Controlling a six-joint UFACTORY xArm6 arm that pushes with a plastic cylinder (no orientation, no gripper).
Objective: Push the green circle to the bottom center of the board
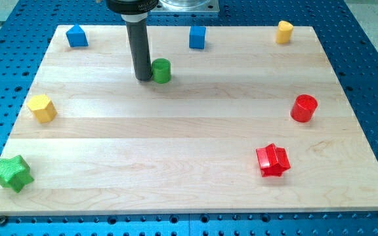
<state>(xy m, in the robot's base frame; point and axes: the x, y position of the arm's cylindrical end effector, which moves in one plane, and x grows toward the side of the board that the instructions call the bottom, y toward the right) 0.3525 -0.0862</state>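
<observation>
Pushing the green circle toward the near centre of the tabletop calls for contact from its far side, and right now my tip stands just to its left, touching it or very nearly so, both of them up in the far part of the board a little left of centre. There are no jaws on this rod, so nothing is clenched or released; the block is only nudged.

A shove from the present spot would likely send the circle rightward, not nearer. Better, I judge, to bring the tip round behind the block, to the far side and a touch left of its middle, then drive steadily toward the near edge, correcting early, since a round block tends to slip off a rod.

The path down the middle looks free: the yellow block and green star sit far left, the red cylinder and red star right.
</observation>
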